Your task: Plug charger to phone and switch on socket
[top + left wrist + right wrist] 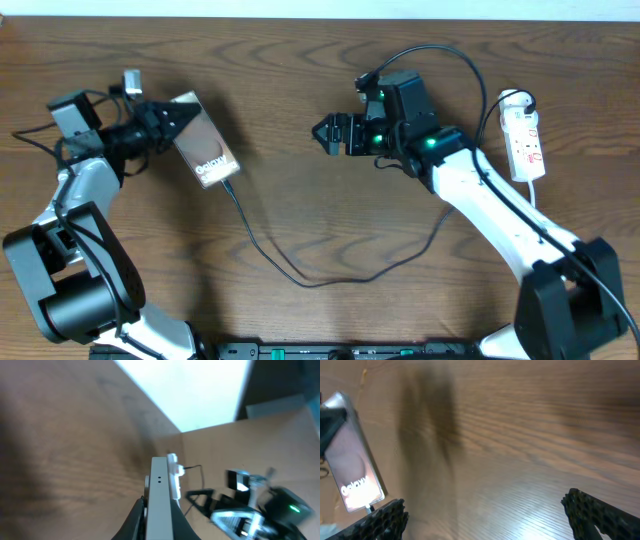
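Overhead and wrist views of a wooden desk (pixel 290 70). The left pincer (pixel 172 120) is pressed together on the upper end of the phone (pixel 205 147), which is held above the left of the desk with its glossy face and the white "Galaxy" lettering turned up towards the camera. In the left wrist view the phone appears only edge-on, as a pale narrow strip between two dark fingers (pixel 134 519) cut off by the lower border. Its lower end is held well clear of the desk. The charger (pixel 300 283) meets the phone's lower end and runs as a thin black line in a long curve across the middle of the desk. Its far stretch passes under the right arm and is lost there. A small pale piece sits where cable and phone join, but it is too small and blurred to show how deep it sits. The right pincer (pixel 322 136) hovers near the desk's centre, well apart from the phone, with its jaws spread wide and nothing between them; in the right wrist view only the two finger ends show at the bottom corners. The socket (pixel 524 135) lies at the far right edge, just beyond the right arm, with a black plug at its upper end. Its red-orange marks are visible, but the position of its switches is unreadable.
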{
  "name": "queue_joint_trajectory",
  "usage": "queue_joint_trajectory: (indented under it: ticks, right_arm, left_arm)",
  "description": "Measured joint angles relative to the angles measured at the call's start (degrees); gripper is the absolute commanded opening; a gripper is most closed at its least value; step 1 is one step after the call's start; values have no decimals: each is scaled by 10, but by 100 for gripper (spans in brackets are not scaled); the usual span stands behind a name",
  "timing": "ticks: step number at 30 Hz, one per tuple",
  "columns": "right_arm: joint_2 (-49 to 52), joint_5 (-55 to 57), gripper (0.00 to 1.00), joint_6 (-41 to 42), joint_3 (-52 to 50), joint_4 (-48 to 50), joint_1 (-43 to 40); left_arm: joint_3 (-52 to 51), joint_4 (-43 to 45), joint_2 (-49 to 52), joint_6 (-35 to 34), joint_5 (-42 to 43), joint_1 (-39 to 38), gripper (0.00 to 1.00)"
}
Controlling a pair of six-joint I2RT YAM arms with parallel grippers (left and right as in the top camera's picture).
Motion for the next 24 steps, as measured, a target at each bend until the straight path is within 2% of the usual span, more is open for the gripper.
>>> queue_joint_trajectory:
  ticks: [5,14,24]
  right_arm:
    - [-21,52,99,-9,0,-32,0]
    - [-21,77,99,-11,0,-43,0]
    - [-21,80,99,-11,0,-49,0]
  left_arm:
    - [-4,-92,0,24,-86,-21,7]
    - [-5,-179,0,68,-193,-49,8]
    - [-20,-216,0,95,-273,-69,7]
